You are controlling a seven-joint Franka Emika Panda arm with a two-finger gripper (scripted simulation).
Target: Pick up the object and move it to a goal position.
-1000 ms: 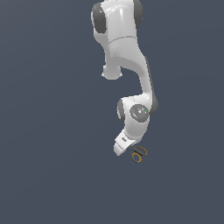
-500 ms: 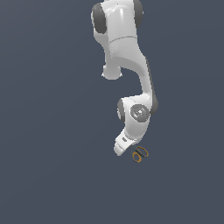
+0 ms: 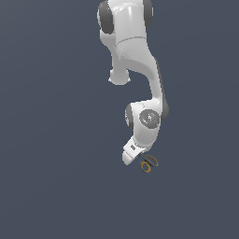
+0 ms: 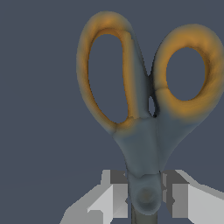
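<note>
Wrist view shows the scissors (image 4: 144,131) close up: two orange loop handles, the larger and more elongated one in the upper left of the frame, the rounder one in the upper right, both joining a grey-blue body that narrows toward a round pivot low in the centre. The blades run out of the frame's lower edge and only their start can be seen here, just below the pivot. The gripper (image 4: 146,197) has its two grey-and-white fingers (image 4: 116,194) pressed against either side of the scissors at the pivot, pinching them. No writing, brand or label can be read on the scissors or the fingers. In the exterior view the white Franka arm (image 3: 135,56) reaches down from the top of the frame, and the scissors (image 3: 149,164) appear as small orange rings just right of the hand, below centre, against the plain dark grey background (image 3: 46,140).
</note>
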